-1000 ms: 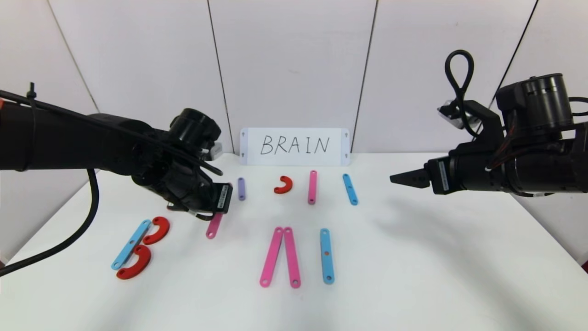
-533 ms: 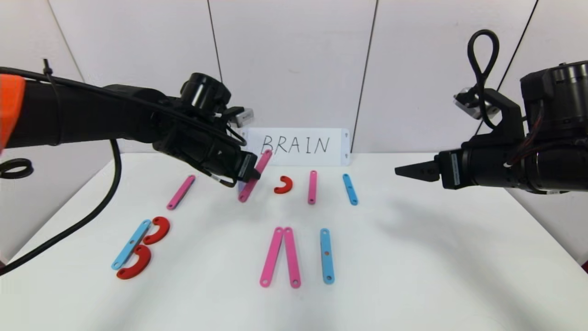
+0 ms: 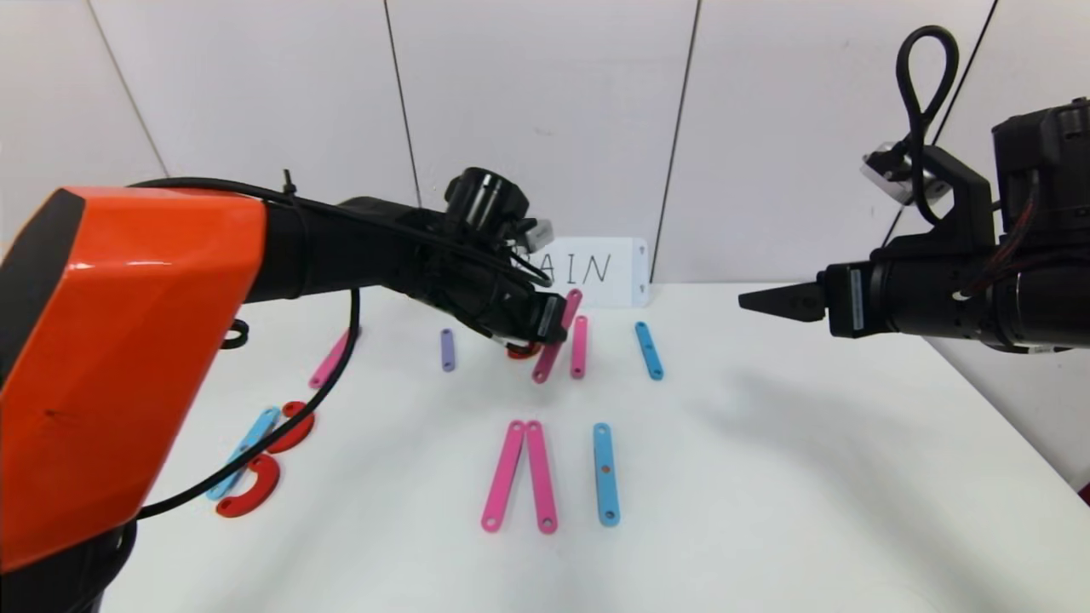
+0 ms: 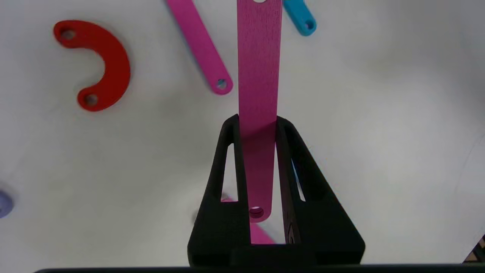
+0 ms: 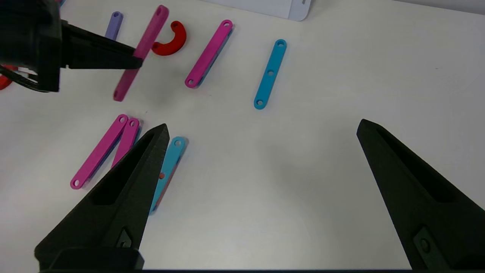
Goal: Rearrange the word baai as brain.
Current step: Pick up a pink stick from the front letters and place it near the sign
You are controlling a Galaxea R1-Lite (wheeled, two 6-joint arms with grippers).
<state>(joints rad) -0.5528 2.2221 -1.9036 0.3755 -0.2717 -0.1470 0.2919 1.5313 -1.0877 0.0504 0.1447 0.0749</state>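
Since the earlier frames, the left gripper (image 3: 558, 319) has carried its load from the left part of the tabletop toward the middle of the far edge, and more of the orange arm now fills the left of the head view. Its jaws are clenched on a long pink flat plastic strip with holes at the ends (image 4: 258, 76), held near the middle so about half of the length sticks out ahead of the fingers. The strip hangs tilted above the table, not resting on it.

Just beside it on the white tabletop (image 3: 809, 477) lie a small red C-shaped plastic curve (image 4: 99, 64), a second pink strip (image 3: 579, 346) and, a bit further right, a light-blue strip with three holes (image 3: 649, 350). A short purple strip (image 3: 447, 350) lies left of the gripper. Nearer the front edge stand two long pink strips joined at the top (image 3: 521, 477) and a blue upright strip (image 3: 605, 473). Near the left edge, the letter B of a blue strip and two red curves (image 3: 255, 460) is partly hidden by the arm, with one more pink strip (image 3: 330, 359) behind it. The white card with handwritten letters (image 3: 609, 271) stands at the far edge.

The right gripper (image 3: 762, 301) hovers over the right side with jaws wide apart, holding nothing.

The step in hand seems to be moving a pink strip out of the old word. Next, I think, the strip must be lowered flat and released.
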